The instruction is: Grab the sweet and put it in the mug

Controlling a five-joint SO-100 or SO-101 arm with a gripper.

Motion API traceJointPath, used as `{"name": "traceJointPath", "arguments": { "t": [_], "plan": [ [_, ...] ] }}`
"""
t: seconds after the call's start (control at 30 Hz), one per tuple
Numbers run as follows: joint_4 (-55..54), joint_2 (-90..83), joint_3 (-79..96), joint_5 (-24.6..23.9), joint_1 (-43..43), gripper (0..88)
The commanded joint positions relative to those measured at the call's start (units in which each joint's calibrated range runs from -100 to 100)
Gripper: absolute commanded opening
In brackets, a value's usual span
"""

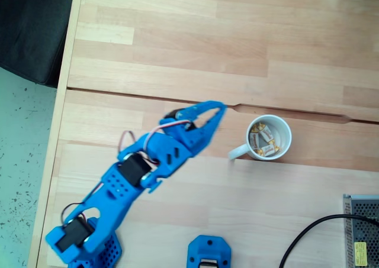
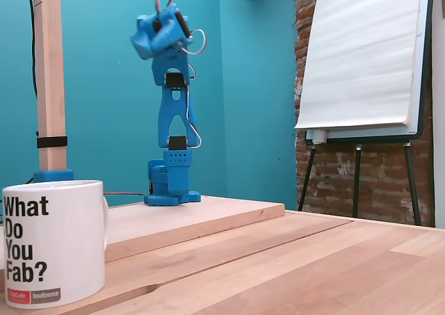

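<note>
- Two fixed views cover the scene: one looks down on the wooden table (image 1: 177,55), the other looks low across it toward a teal wall.
- At the left of the top-down view, the blue arm (image 1: 127,182) rises from its base at the bottom-left corner and reaches diagonally up and right.
- The gripper (image 1: 218,111) sits at the arm's far end, its tips pointing toward the table's seam. The fingers look drawn close together with nothing visible between them, though the angle is too foreshortened to be sure.
- To the right of the gripper, apart from it, stands the mug (image 1: 269,138), handle turned toward the arm. In the low view the mug (image 2: 52,242) fills the left foreground, printed with black lettering, and the arm (image 2: 170,99) stands raised behind it.
- Several sweets (image 1: 263,142) lie inside the mug, white wrappers with gold ends. I see no sweet loose on the table.
- Judged from this, a drop-off seems done and the arm is clear of the mug; if another sweet is to be fetched, the next move calls for finding one and opening the fingers above it.
- At the far right, a black cable (image 1: 314,232) and a metal box (image 1: 362,229) sit at the table edge.
</note>
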Motion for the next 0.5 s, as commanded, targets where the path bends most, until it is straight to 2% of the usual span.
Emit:
{"name": "traceJointPath", "arguments": {
  "t": [0.0,0.47],
  "plan": [
    [-0.1,-9.2,8.6,-0.8,-2.8,0.0],
    [-0.4,-38.9,60.3,-1.7,-13.3,0.0]
  ]
}}
